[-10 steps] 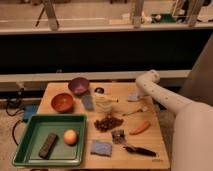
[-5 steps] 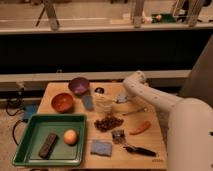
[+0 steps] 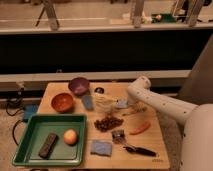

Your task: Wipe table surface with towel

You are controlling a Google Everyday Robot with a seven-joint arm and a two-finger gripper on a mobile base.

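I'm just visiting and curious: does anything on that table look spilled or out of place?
Nothing looks spilled or broken. The wooden table is crowded, though: bowls, a carrot and a dark pile cover the surface meant for wiping. The tool sits low at the back right of the table.
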